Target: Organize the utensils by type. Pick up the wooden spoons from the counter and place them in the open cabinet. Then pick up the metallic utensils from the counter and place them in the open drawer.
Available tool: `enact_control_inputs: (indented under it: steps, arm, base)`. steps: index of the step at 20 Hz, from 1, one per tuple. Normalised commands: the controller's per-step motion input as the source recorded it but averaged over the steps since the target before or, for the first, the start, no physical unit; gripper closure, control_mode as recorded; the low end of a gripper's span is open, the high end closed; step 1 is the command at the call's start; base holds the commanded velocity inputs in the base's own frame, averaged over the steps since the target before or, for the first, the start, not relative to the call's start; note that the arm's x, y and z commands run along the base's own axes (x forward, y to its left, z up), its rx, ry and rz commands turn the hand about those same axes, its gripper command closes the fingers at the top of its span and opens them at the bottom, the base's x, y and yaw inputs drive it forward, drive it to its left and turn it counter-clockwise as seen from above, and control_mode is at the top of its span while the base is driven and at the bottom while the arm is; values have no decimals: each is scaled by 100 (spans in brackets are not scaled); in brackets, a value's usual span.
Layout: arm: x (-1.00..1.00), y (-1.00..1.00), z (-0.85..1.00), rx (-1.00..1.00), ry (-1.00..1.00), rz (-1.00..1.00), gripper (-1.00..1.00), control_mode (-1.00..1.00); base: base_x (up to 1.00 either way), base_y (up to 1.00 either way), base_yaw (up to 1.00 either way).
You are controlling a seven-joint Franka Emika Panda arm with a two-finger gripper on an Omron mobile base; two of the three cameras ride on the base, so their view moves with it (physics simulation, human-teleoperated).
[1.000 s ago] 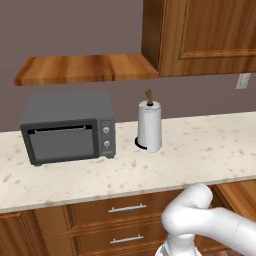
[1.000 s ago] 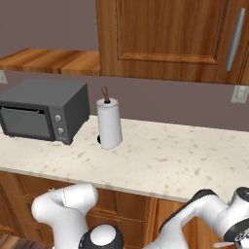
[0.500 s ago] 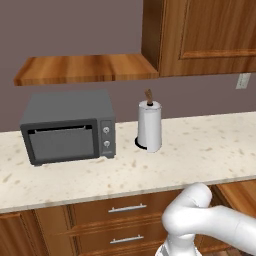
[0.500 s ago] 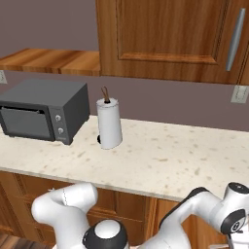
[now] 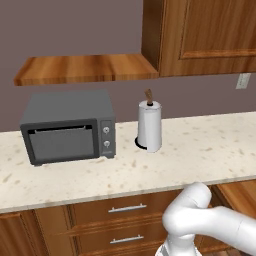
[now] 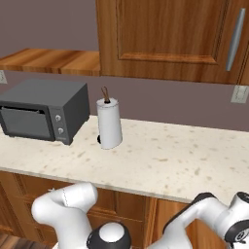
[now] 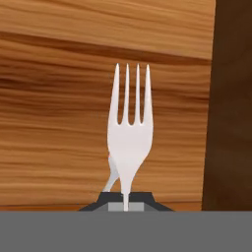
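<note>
The two base views take in the beige speckled counter [image 5: 200, 145] with the reddish-brown base cabinets below it. A dark grey microwave [image 5: 70, 127] sits on the counter's left part, and a white paper-towel roll [image 5: 149, 126] stands upright on its holder just to the microwave's right, apart from it. Above, a wooden shelf [image 5: 85, 68] runs along the wall beside a closed wall cabinet [image 6: 165, 36], whose long silver handle shows in the right base view. A wall outlet [image 6: 238, 94] sits under that cabinet. The arm's white links bend low in front of the base cabinets in both base views.

The hand view shows what the base views do not: a silver-white fork [image 7: 129, 138] close up before a light wood-grain surface [image 7: 54, 113], with a darker wood panel [image 7: 234, 103] along the right edge. The fork's long axis runs straight up that view, away from the camera; its four tines point at the top, and its thin handle runs down into the gripper [image 7: 125, 201]. The jaws are pressed together on the handle's end. A second pale sliver, perhaps the fork's shadow or reflection, leans off to the lower left of the handle; what it is cannot be told. Nothing stands between the tines and the wood behind them.
</note>
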Motion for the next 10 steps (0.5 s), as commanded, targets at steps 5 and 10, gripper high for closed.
enact_control_inputs:
  steps: [5, 10]
  arm:
    - [-7, 11, -23, 7, 0, -4, 100, -100]
    - [0, 19, -26, 10, 0, -1, 100, -100]
  base:
    - [0, 0, 0]
    - [0, 0, 0]
